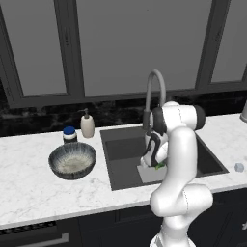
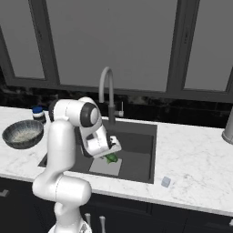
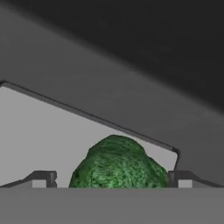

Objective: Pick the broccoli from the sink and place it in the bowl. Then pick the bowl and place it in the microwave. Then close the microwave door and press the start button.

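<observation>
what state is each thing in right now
broccoli: lying on the sink's pale floor patch, between the open jaws, not gripped
gripper: open, down in the sink around the broccoli
bowl: upright on the counter left of the sink, no broccoli inside
sink: dry, faucet not running

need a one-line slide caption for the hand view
Open gripper straddling the broccoli on the pale floor patch of the sink.
</observation>
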